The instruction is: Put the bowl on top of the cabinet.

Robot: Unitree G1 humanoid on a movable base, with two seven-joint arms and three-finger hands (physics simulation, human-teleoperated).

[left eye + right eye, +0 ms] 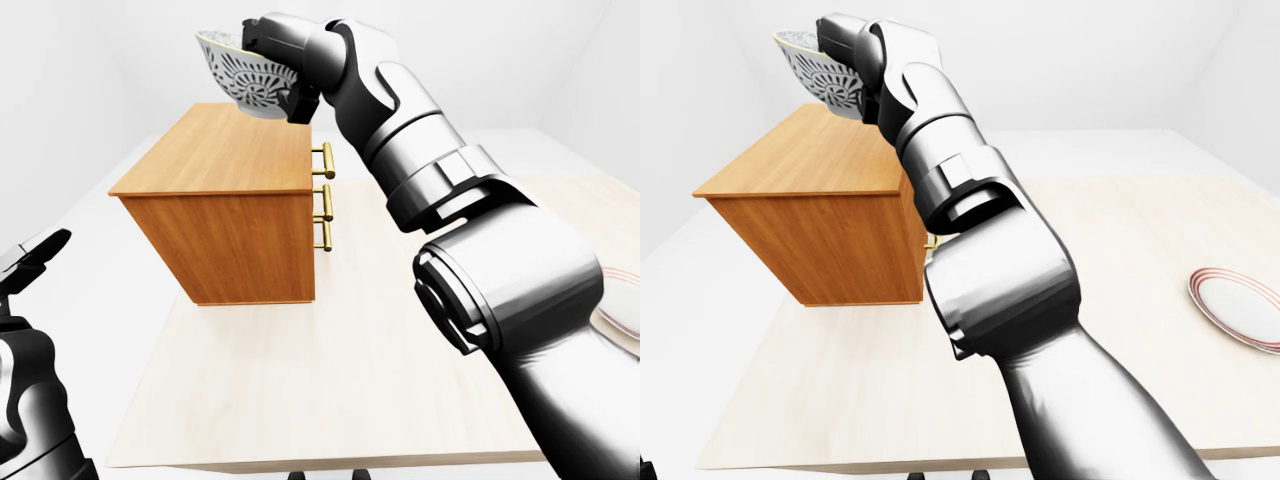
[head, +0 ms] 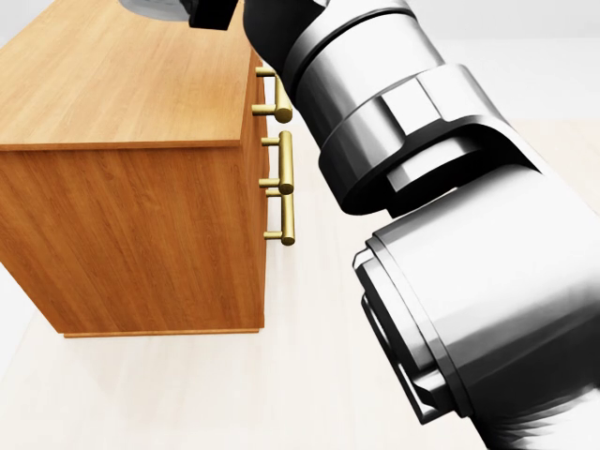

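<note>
Item 1, left hand (image 1: pixel 35 255): low at the left edge of the left-eye view, well apart from everything; whether its fingers are spread or curled cannot be told.

Item 2, cabinet (image 1: pixel 225 150): wooden, standing on the pale table (image 1: pixel 330 390), brass handles (image 1: pixel 325 195) on its right face.

Item 3, bowl (image 1: pixel 245 75): patterned, tilted, held in the air directly above the cabinet top (not touching it).

Item 4, right hand (image 1: pixel 275 45): fingers clamped on the bowl's rim, clearly the nearer hand. The bowl hangs below and left of it; the placement likely needs a straight descent and levelling.

Item 5, plate (image 1: pixel 1240 305): far right, untouched.
</note>
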